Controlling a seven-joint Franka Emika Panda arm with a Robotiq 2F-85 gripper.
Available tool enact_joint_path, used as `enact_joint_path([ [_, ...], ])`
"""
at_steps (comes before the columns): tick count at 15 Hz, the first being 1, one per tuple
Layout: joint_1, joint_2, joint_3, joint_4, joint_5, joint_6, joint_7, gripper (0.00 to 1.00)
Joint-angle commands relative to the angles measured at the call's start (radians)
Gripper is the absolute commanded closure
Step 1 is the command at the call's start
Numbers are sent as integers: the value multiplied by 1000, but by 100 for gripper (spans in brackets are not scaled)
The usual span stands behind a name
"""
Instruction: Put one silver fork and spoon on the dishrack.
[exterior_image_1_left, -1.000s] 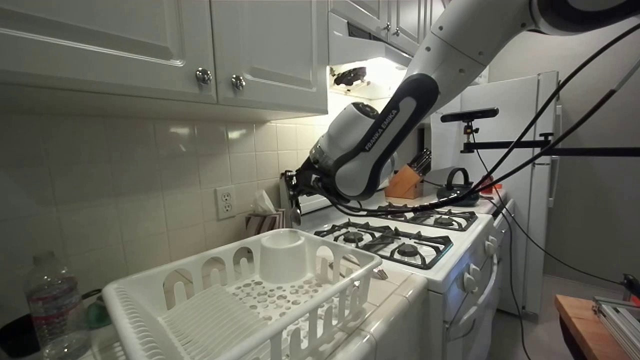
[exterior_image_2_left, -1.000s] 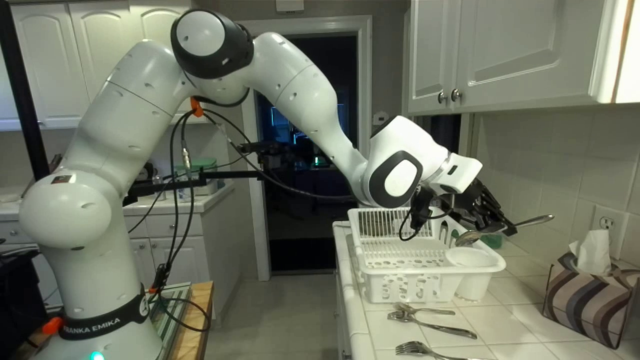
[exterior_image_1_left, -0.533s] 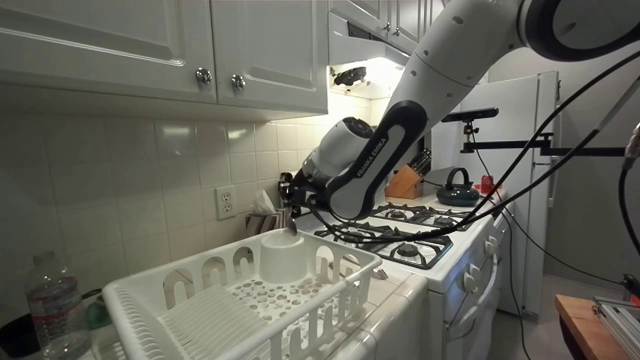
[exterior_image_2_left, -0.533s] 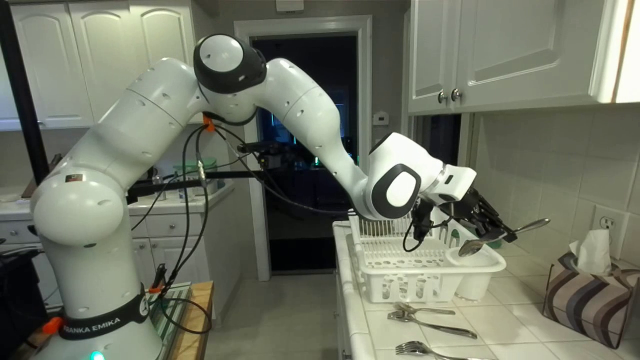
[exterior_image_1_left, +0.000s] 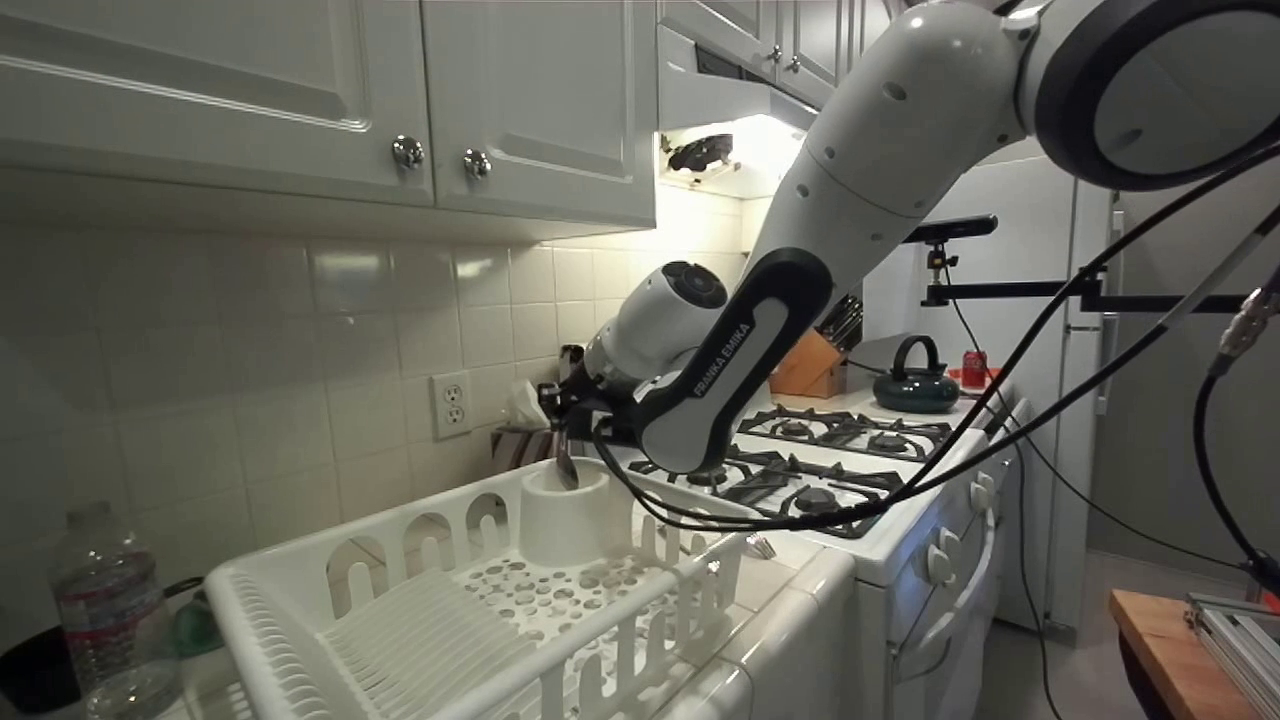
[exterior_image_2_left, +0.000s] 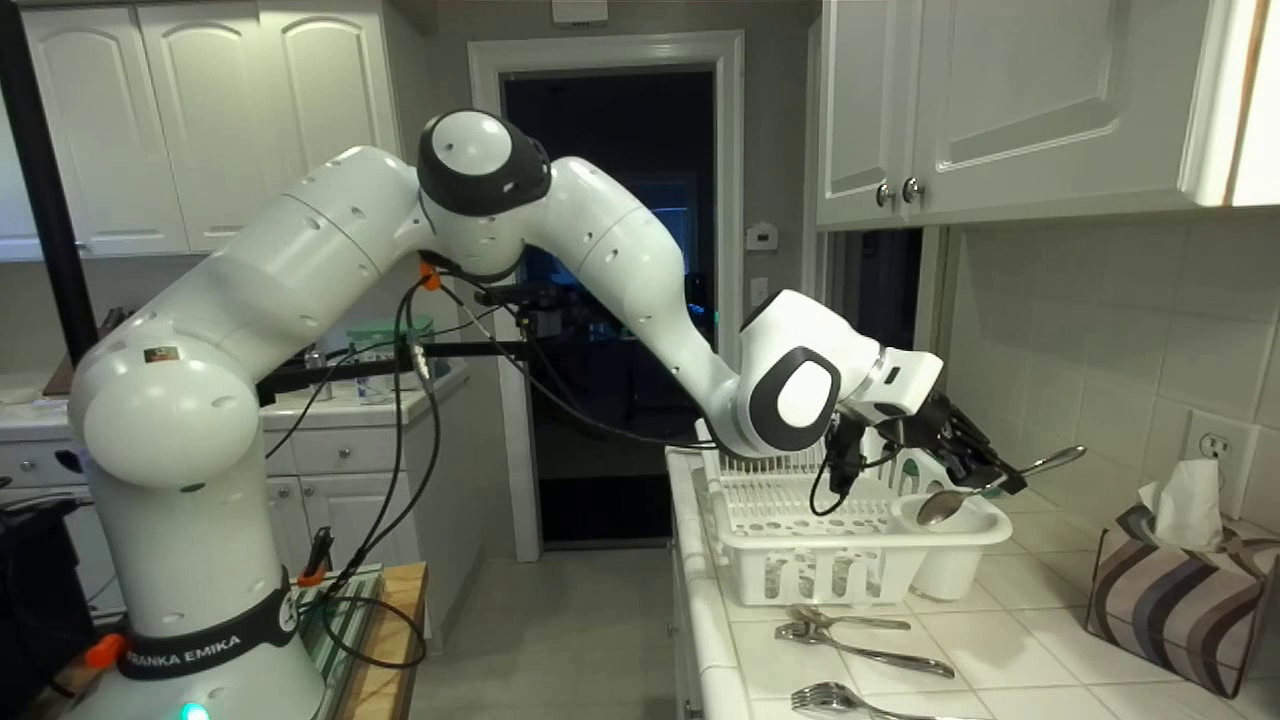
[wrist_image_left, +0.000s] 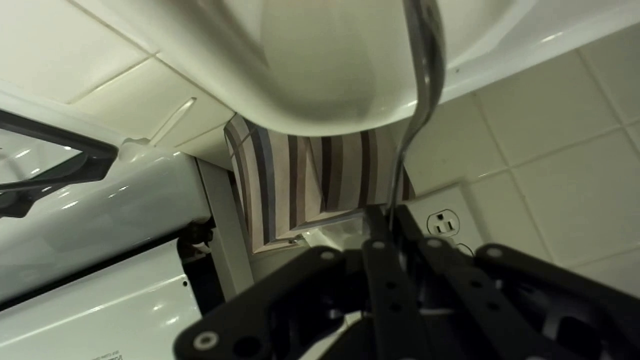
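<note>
My gripper is shut on a silver spoon (exterior_image_2_left: 940, 508), gripping it by the handle; its fingertips show in an exterior view (exterior_image_2_left: 1008, 482) and in the wrist view (wrist_image_left: 392, 217). The spoon is tilted, bowl end low, handle end pointing up toward the wall. The bowl is at the mouth of the round white utensil cup (exterior_image_1_left: 570, 525) of the white dishrack (exterior_image_1_left: 640, 615); I cannot tell if it touches. In the wrist view the spoon (wrist_image_left: 425, 65) reaches over the cup. A silver fork (exterior_image_2_left: 832, 697) lies on the counter, with two overlapping silver utensils (exterior_image_2_left: 890, 658) nearer the rack.
A striped tissue box (exterior_image_2_left: 1170, 600) stands on the counter by the wall outlet (exterior_image_1_left: 452, 404). The stove (exterior_image_1_left: 790, 490) is beside the rack. A plastic bottle (exterior_image_1_left: 110, 620) stands at the rack's far end. Cabinets (exterior_image_1_left: 540, 110) hang above.
The arm has moved down, lowering the spoon. Its bowl has gone from above the rack to the cup's mouth. The grip stays shut; the counter utensils have not moved.
</note>
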Motion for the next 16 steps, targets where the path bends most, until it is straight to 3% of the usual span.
enact_joint_path([
  [1, 44, 96, -65, 56, 51, 20, 36, 98],
  [9, 95, 149, -109, 57, 51, -19, 42, 98],
  [10, 87, 142, -77, 61, 150, -29, -66, 98],
  [14, 97, 121, -74, 49, 112, -72, -13, 64],
  [15, 93, 116, -55, 54, 191, -74, -95, 57],
  [16, 99, 116, -71, 49, 128, -76, -20, 51],
])
